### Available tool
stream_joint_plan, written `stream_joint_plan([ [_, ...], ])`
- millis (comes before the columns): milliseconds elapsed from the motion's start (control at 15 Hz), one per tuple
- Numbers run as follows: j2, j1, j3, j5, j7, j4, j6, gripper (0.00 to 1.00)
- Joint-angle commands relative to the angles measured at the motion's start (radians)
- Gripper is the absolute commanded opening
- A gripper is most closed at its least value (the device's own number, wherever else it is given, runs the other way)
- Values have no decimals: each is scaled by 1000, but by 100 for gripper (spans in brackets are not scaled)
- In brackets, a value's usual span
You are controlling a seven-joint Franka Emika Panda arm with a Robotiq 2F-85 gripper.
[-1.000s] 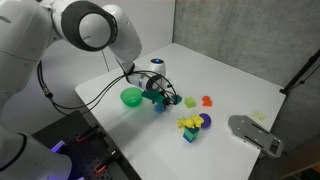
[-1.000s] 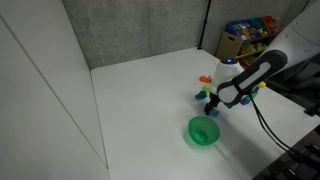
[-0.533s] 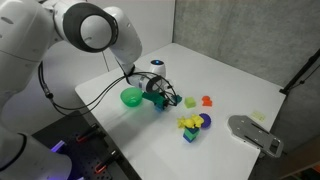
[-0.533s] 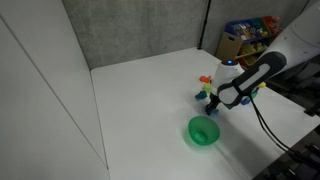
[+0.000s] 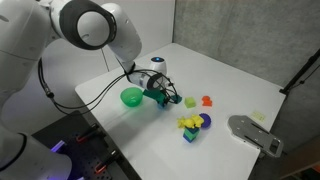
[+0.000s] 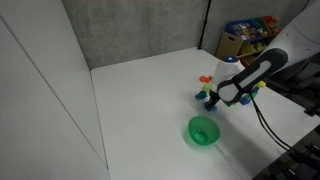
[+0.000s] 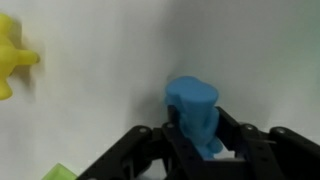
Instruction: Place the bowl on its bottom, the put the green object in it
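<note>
The bright-green bowl (image 5: 131,97) (image 6: 203,130) sits upright on the white table (image 5: 230,80), mouth up and empty. Just beside it my gripper (image 5: 160,100) (image 6: 212,103) reaches down to the tabletop. In the wrist view my gripper (image 7: 198,140) has its black fingers pressed against both sides of the small blue object (image 7: 192,105), which stands on the table. In both exterior views the gripper hides most of that piece.
A lime-green piece (image 5: 190,101) and an orange piece (image 5: 207,101) lie beyond the gripper. A yellow, purple and blue cluster (image 5: 190,124) stands nearer the front edge. A grey device (image 5: 255,135) rests at the table's corner. A yellow piece (image 7: 12,55) shows at the wrist view's left.
The arm has stayed over the same spot beside the bowl. The fingers have drawn together around the small piece.
</note>
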Motion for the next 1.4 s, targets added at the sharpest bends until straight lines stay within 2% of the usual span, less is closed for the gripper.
stream_joint_plan([
  [0,-61,30,-3,13,44,-2,-29,14],
  [133,-94,49,1,15,66,-7,-41,8],
  [467,-195,87,24,24,101,-53,-96,9],
  [800,-309,75,74,62,83,-133,-244,7],
  [1333,-441,45,182,196,9,-307,-286,7],
])
